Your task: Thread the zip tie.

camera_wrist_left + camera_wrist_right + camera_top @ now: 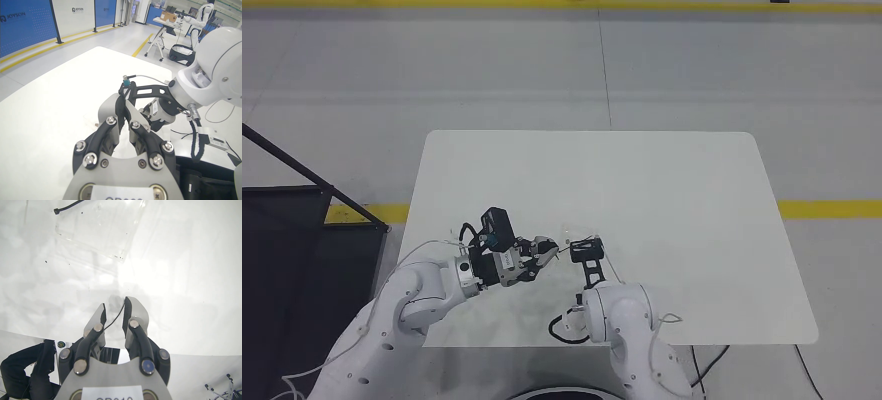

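Note:
A thin black zip tie strap runs slanting through the gap between the fingers of my right gripper, which is open and points down at the white table. The strap leans on one pad. A zip tie head with a piece of strap lies farther off, by a clear plastic plate; whether it is the same tie is unclear. My left gripper hovers close beside the right wrist, its pads shut together, and I cannot make out anything between them. From above, the left gripper is near the table's middle.
A black panel stands left of the table. Cables hang at the front edge beside the right arm. The far and right parts of the table top are bare. Another table stands far behind.

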